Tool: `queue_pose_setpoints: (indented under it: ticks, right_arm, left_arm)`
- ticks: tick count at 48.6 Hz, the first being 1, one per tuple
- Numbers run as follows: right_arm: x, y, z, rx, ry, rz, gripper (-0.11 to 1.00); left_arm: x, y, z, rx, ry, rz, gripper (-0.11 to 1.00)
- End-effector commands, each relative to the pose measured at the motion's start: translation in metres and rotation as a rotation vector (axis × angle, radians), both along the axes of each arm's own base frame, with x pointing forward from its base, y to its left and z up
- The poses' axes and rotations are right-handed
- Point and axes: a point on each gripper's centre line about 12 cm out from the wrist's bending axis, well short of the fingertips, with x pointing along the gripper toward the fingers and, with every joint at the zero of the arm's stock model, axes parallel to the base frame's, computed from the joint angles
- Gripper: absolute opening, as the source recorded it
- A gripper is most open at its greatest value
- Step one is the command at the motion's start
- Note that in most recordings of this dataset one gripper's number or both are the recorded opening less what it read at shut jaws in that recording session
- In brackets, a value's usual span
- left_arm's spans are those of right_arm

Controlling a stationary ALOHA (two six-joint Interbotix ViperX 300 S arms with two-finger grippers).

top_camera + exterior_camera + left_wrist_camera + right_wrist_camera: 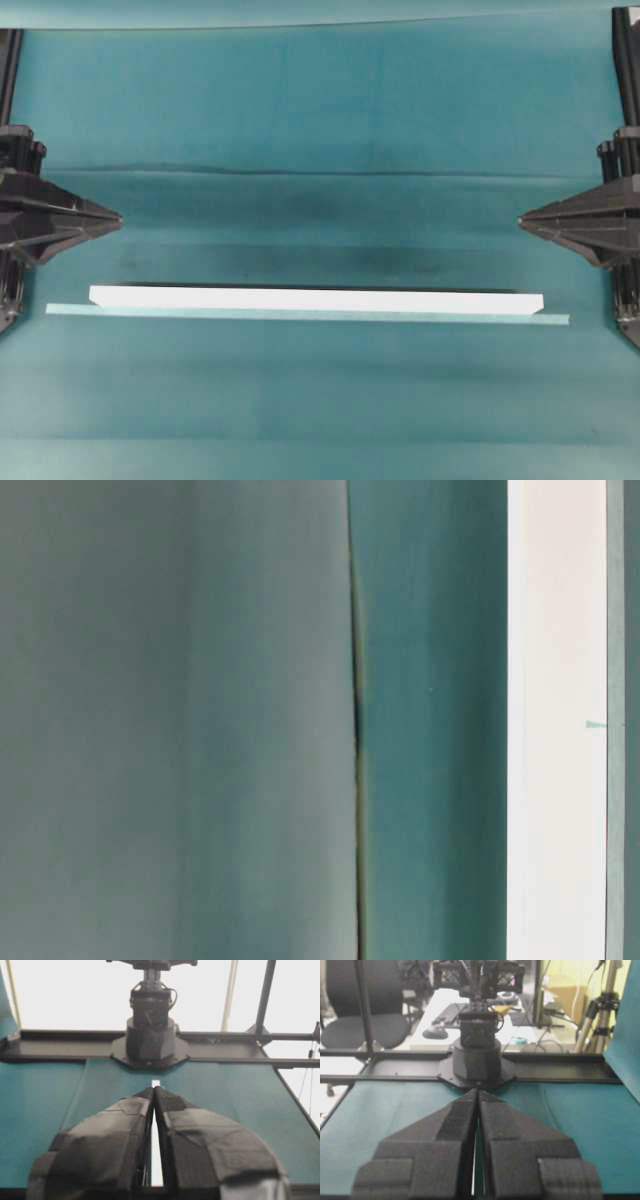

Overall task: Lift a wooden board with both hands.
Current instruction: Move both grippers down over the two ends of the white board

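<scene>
The wooden board [315, 298], a long white plank with angled ends, lies flat on the teal cloth across the middle of the overhead view. The table-level view shows it as a white band [555, 720]. My left gripper [118, 217] hovers at the left edge, behind the board's left end, shut and empty, with its tips pointing right. At the right edge my right gripper [522, 219] mirrors it, shut and empty, behind the board's right end. In the left wrist view the fingertips [153, 1089] meet, and a sliver of board [156, 1160] shows through the slit below them. The right wrist view shows that gripper [478, 1091] with its tips together.
A thin pale teal strip [300, 314] lies along the board's front edge and sticks out past both ends. Folds cross the teal cloth [320, 120] behind the board. Each wrist view faces the opposite arm's black base [150, 1035] [477, 1060] on a black frame rail.
</scene>
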Motion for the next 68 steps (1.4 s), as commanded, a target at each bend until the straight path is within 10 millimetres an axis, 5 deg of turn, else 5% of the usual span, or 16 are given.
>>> queue_pose_setpoints:
  ticks: [1,12,32,49,68]
  right_arm:
    - [0.006,-0.006,-0.005,0.021,0.029,-0.030,0.10]
    - [0.026,-0.009,-0.028,0.140,0.215,-0.050,0.01]
    - [0.066,-0.008,-0.042,0.184,0.544,-0.055,0.01]
    - [0.089,-0.006,-0.057,0.306,0.818,-0.086,0.01]
    - [0.115,-0.005,-0.074,0.329,1.211,-0.116,0.01]
  left_arm:
    - [0.010,0.003,-0.004,-0.016,0.052,0.012,0.14]
    - [0.022,0.004,-0.001,-0.013,0.152,0.015,0.00]
    - [0.056,-0.008,-0.005,-0.008,0.490,-0.024,0.00]
    - [0.096,-0.006,-0.034,-0.069,0.855,0.015,0.00]
    - [0.113,-0.003,-0.043,-0.081,1.056,0.043,0.00]
